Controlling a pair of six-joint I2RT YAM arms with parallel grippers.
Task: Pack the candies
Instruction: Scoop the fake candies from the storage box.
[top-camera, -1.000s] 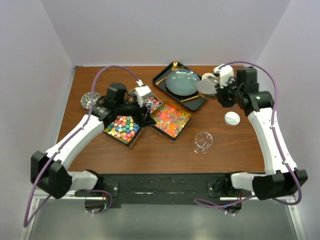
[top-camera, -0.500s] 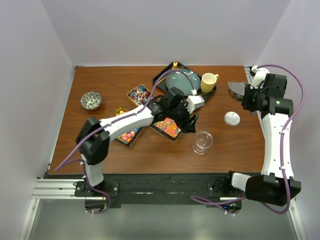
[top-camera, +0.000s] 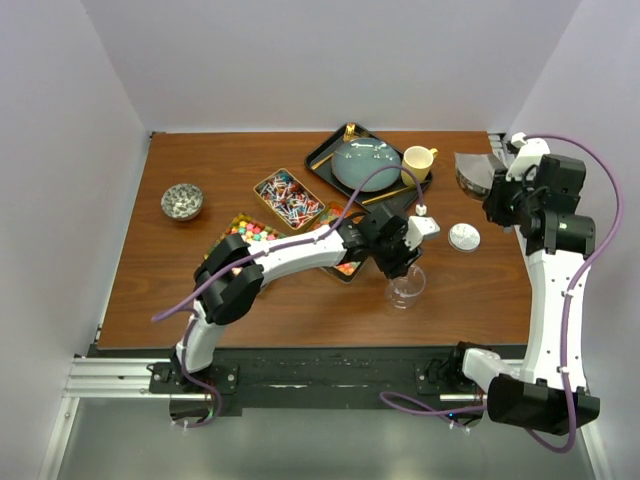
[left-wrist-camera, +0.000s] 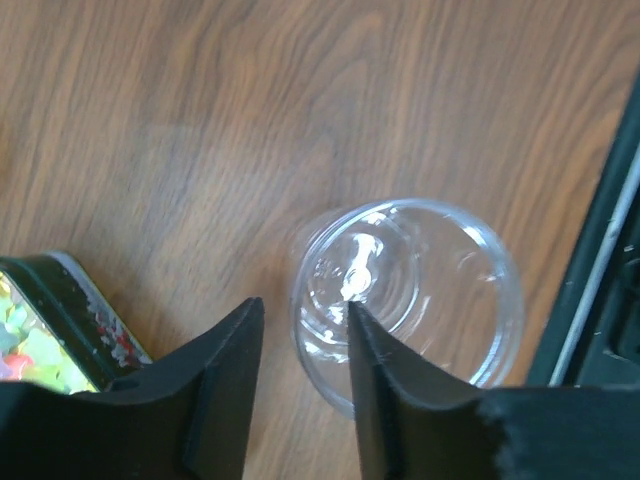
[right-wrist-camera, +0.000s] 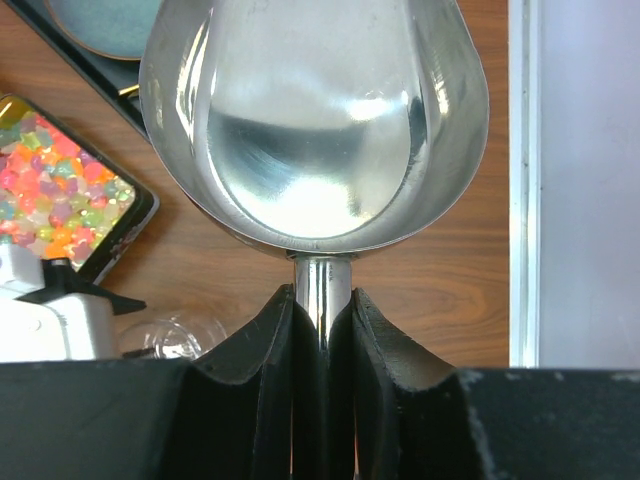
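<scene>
The candies lie in gold tins: red-white-blue wrapped ones (top-camera: 288, 198), multicoloured chunky pieces (top-camera: 246, 230), and orange-yellow-pink gummies (top-camera: 345, 268) mostly hidden under my left arm; the gummies also show in the right wrist view (right-wrist-camera: 60, 190). My left gripper (top-camera: 402, 262) is open just above the clear glass jar (top-camera: 405, 287). In the left wrist view the gripper (left-wrist-camera: 300, 335) straddles the near rim of the jar (left-wrist-camera: 420, 290), one finger outside and one over its mouth. The jar looks empty. My right gripper (top-camera: 497, 192) is shut on the handle of an empty metal scoop (right-wrist-camera: 315, 120), held high at the far right.
A black tray (top-camera: 325, 160) with a blue plate (top-camera: 365, 162) and a yellow mug (top-camera: 418, 160) stands at the back. A small bowl (top-camera: 182, 200) sits far left. A round silver lid (top-camera: 464, 237) lies right of the jar. A tin corner (left-wrist-camera: 50, 320) is beside my left finger.
My left arm has swung right from the candy tins to the glass jar. My right arm has carried the scoop to the right, away from the tray.
</scene>
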